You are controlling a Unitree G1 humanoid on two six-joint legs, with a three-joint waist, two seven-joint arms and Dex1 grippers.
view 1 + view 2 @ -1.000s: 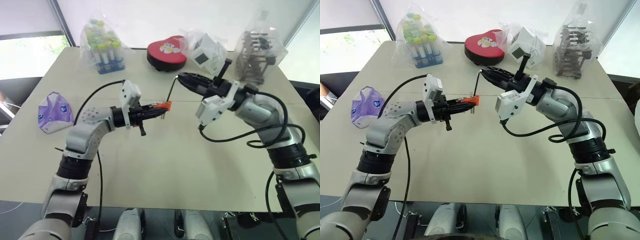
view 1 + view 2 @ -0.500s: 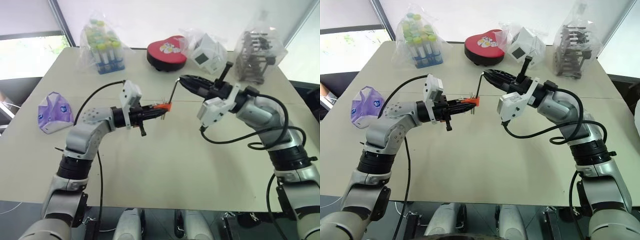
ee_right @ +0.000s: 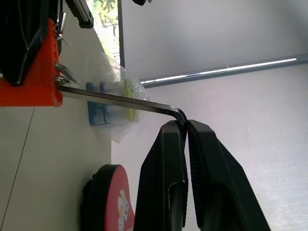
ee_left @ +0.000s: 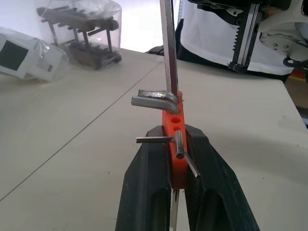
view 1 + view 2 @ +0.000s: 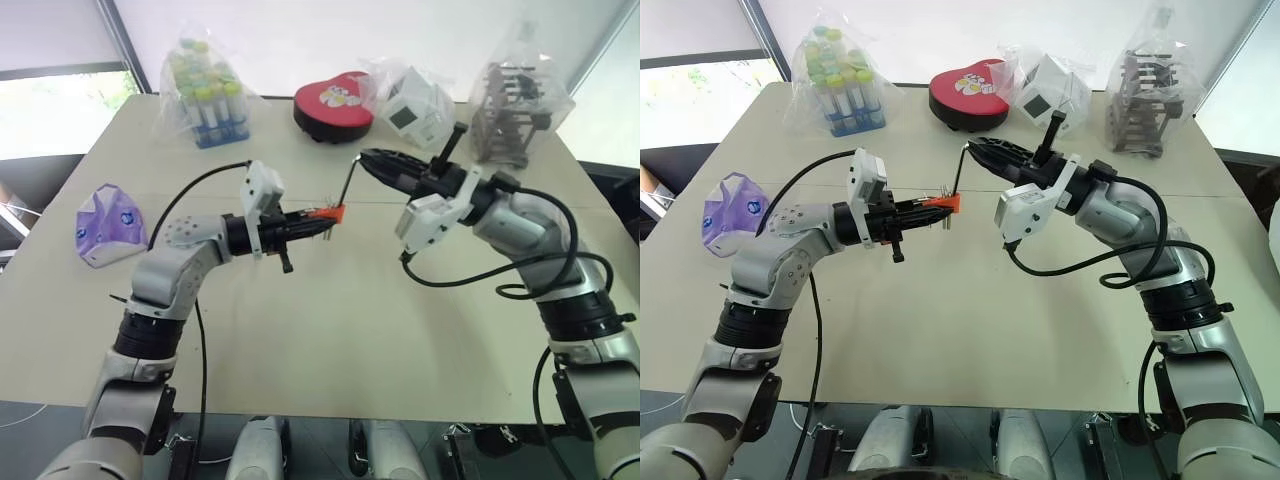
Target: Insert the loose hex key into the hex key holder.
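Two arms meet in mid-air over the middle of the desk point(image 5: 330, 330), and I have both clenched. My left gripper point(image 5: 318, 222) points level toward the right and is clamped on the hex key holder point(image 5: 327, 213), the orange block jutting from its fingertips with a few thin keys sticking out. My right gripper point(image 5: 362, 160) comes in from the right, pointing toward the far-left corner, its fingers point(image 3: 175, 159) pinched shut on the short leg of the loose hex key point(image 5: 345, 183), right at the bend.

From the right gripper the holder lies just below and slightly left — the key's long leg hangs down from the pinch and its free end is at the holder's outer end. In the left wrist view the rod point(image 4: 168, 48) stands upright against the top of the orange block point(image 4: 174, 144), beside a curved key; whether the tip is already in a hole I cannot tell. I judge the coming move is a push along that long axis into the block.

Open room is generous: the desk's middle under the grippers is bare, and the heart-shaped box point(image 5: 333, 103), the bagged tubes point(image 5: 207, 95) and other bags sit along the far edge, well apart.
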